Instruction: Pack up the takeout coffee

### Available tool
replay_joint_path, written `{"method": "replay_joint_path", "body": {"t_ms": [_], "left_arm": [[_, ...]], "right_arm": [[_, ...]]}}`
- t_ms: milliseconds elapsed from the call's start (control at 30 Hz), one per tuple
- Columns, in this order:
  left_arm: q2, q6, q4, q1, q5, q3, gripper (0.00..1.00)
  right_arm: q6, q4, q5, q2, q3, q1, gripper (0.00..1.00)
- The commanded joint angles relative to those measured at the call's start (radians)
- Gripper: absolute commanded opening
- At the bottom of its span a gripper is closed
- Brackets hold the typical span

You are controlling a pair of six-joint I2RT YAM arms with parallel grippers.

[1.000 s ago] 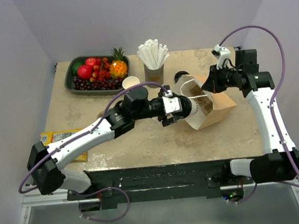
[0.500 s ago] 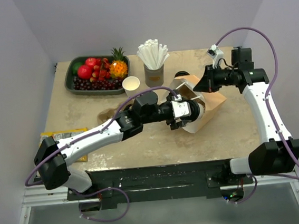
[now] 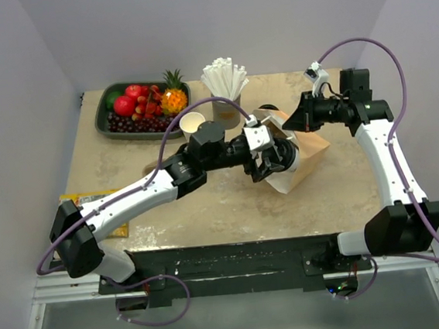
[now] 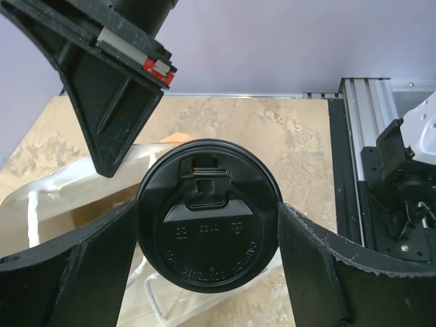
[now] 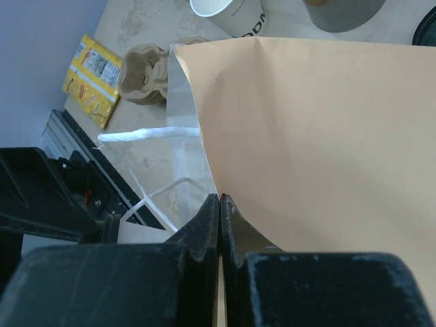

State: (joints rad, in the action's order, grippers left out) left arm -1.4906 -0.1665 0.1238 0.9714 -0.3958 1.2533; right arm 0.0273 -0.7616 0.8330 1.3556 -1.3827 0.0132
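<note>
The takeout coffee fills the left wrist view, its round black lid facing the camera and the white cup body hidden behind it. My left gripper is shut on it, one finger on each side of it. In the top view my left gripper holds it at the mouth of a brown paper bag; the cup itself is mostly hidden there. My right gripper is shut on the bag's upper edge, and its jaws pinch the paper.
A fruit tray, a grey cup of white straws and an open white cup stand at the back. The brown pulp carrier and a yellow packet lie at the left. A dark round lid shows behind the bag.
My left gripper has moved the coffee a little to the right at the bag's mouth. My right gripper has pulled the bag's edge a little to the left, and the bag has shifted with it.
</note>
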Motion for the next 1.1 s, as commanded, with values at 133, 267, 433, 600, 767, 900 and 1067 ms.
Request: {"method": "replay_joint_path", "body": {"t_ms": [133,267,433,600,767,900,1067], "left_arm": [[0.015,0.121,-0.062,-0.043,-0.075,0.09,0.71],[0.052,0.111,-0.107,-0.057,-0.054,0.071,0.68],[0.052,0.122,-0.105,-0.057,-0.009,0.113,0.65],[0.023,0.16,-0.05,-0.056,0.07,0.12,0.62],[0.016,0.2,0.011,-0.051,0.127,0.026,0.6],[0.041,0.193,0.137,-0.03,0.17,-0.078,0.58],[0.058,0.171,0.247,-0.014,0.256,-0.21,0.56]], "right_arm": [[0.003,0.036,0.028,0.011,-0.025,0.002,0.0],[-0.003,0.031,0.028,0.017,-0.039,0.001,0.0],[-0.009,0.034,0.021,0.011,-0.027,0.001,0.0],[-0.007,0.031,0.028,0.004,-0.022,0.001,0.0],[0.023,0.039,0.086,0.004,-0.036,0.001,0.0],[0.028,0.035,0.124,-0.006,-0.038,0.001,0.0],[-0.006,0.01,0.166,0.007,-0.032,0.001,0.0]]}}
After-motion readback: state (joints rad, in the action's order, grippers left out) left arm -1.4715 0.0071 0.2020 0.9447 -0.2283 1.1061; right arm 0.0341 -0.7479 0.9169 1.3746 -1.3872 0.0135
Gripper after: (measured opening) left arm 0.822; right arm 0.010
